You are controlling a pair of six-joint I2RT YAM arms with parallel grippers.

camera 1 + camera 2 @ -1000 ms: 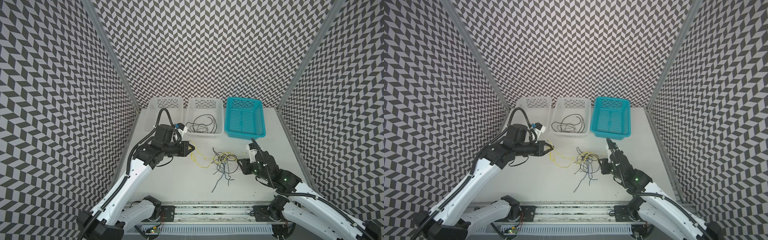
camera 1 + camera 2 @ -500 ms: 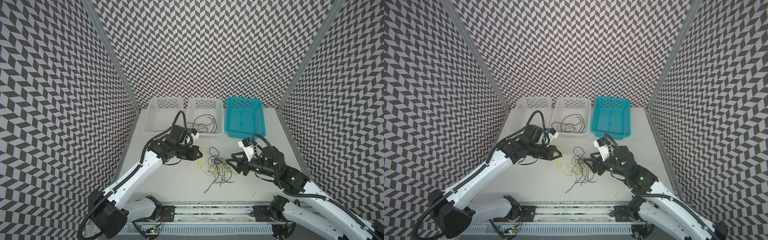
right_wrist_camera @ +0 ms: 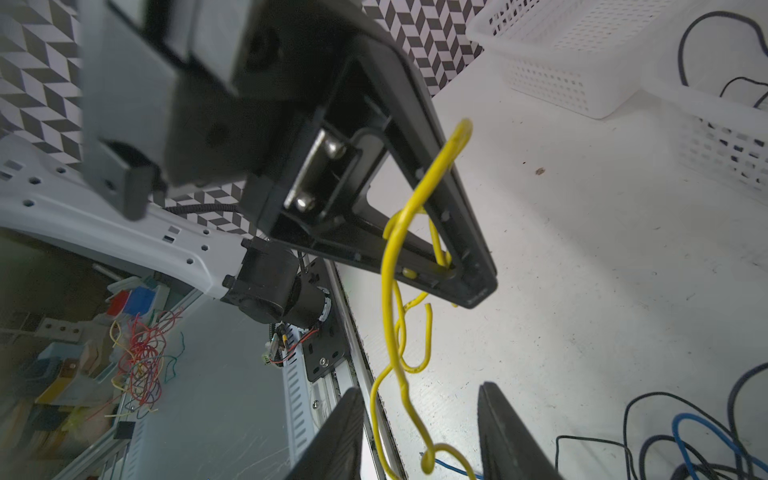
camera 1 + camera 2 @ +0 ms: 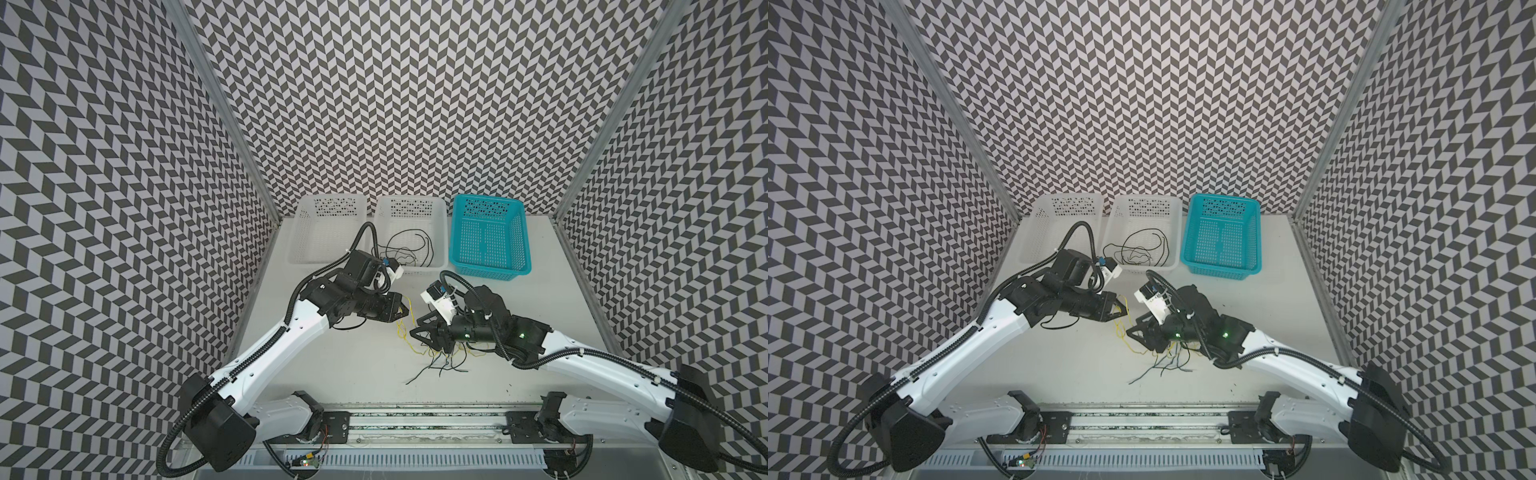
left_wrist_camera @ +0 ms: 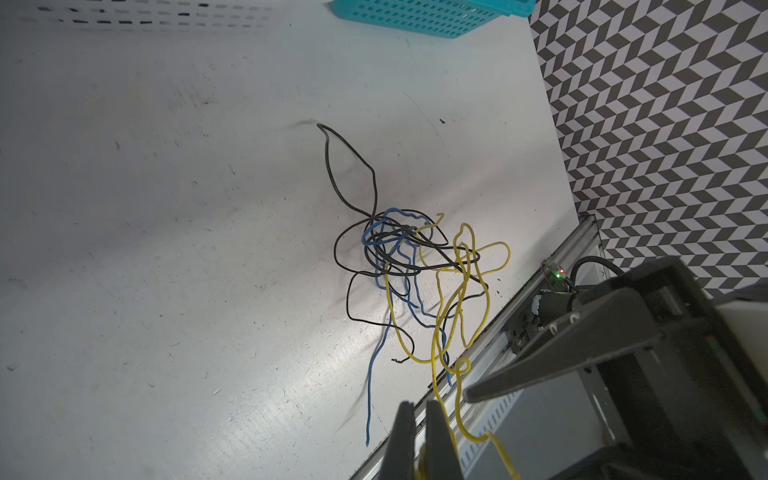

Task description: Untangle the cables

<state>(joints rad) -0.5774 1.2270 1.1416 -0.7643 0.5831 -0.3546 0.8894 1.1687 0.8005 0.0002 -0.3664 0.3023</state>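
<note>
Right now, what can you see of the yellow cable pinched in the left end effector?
The yellow cable is a thin, glossy, kinked wire that looks plastic-coated. The shut left end effector pinches it at its tips. From there it hangs in wavy loops between the fingers of the open right end effector, apparently unclamped, down into the black-and-blue tangle on the table.

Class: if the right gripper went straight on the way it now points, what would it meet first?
Probably the yellow cable hanging from the shut left gripper, right ahead of the right gripper and its open jaws; depth is hard to judge.
</note>
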